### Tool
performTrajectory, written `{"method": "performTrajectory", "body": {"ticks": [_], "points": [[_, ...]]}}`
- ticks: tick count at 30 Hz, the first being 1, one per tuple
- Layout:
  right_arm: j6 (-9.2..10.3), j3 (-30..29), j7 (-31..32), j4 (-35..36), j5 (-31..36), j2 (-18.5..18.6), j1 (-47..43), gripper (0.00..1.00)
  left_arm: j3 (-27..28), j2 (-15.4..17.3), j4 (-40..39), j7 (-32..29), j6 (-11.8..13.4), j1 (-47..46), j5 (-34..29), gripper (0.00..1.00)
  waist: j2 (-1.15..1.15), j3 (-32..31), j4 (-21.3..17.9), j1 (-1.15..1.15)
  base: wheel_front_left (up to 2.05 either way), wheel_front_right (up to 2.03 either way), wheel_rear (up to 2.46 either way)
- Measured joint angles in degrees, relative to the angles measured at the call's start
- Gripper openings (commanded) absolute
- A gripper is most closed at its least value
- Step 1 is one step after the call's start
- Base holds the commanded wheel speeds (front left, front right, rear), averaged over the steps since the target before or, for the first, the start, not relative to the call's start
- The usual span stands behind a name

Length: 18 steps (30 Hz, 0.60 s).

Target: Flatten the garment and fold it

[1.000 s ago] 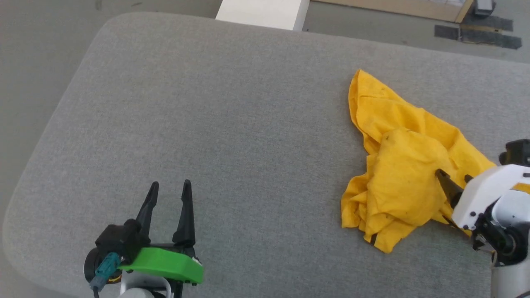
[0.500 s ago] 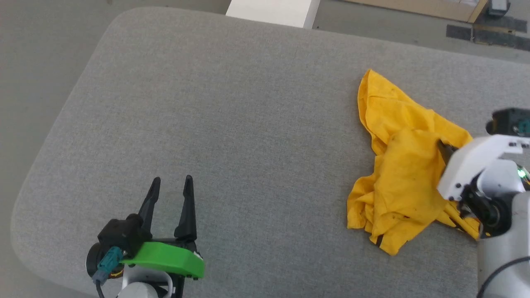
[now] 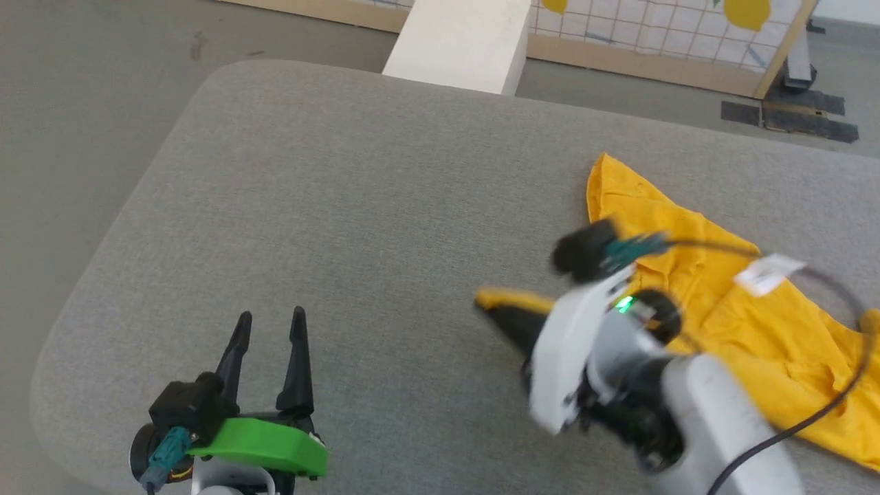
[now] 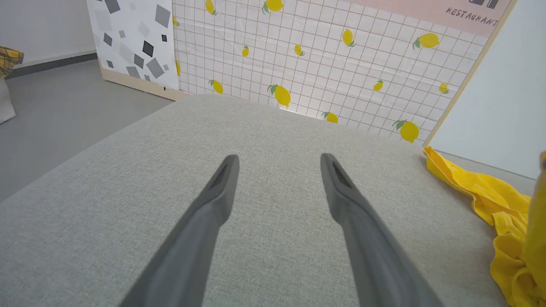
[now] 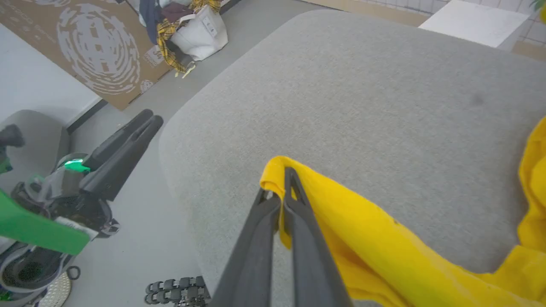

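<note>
Garment [image 3: 770, 330] edge is pinched in closed right gripper [image 5: 281, 181] over grey padded table [image 3: 385, 206]; left gripper [image 3: 271, 315] is held open, empty, over table's near-left corner.

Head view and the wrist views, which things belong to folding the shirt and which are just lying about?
For the job: yellow T-shirt; right gripper, shut on its edge; left gripper, open; grey padded table.

Lying about: white block; lemon-print panel; cardboard sheet; white bag with checked cloth.
</note>
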<state>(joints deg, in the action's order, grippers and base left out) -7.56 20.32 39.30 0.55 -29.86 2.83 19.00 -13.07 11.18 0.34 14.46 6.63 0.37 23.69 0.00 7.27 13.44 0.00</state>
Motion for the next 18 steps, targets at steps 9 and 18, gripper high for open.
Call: {"method": "performTrajectory", "body": {"ticks": [9,18], "points": [[0.0,10.13,-2.44,-14.54,-0.8,0.09,-4.67,1.0,-0.53,0.45,-0.23,-0.12,0.05,1.54,0.27,1.0,0.0,-1.55,3.98,0.0,0.0,0.0,0.0],[0.0,6.19,-7.81,-8.79,-5.44,-0.09,-2.42,1.0,-0.65,1.05,-0.51,-0.37,0.67,3.26,0.42,1.0,0.0,-3.95,2.84,0.0,0.0,0.0,0.0]]}}
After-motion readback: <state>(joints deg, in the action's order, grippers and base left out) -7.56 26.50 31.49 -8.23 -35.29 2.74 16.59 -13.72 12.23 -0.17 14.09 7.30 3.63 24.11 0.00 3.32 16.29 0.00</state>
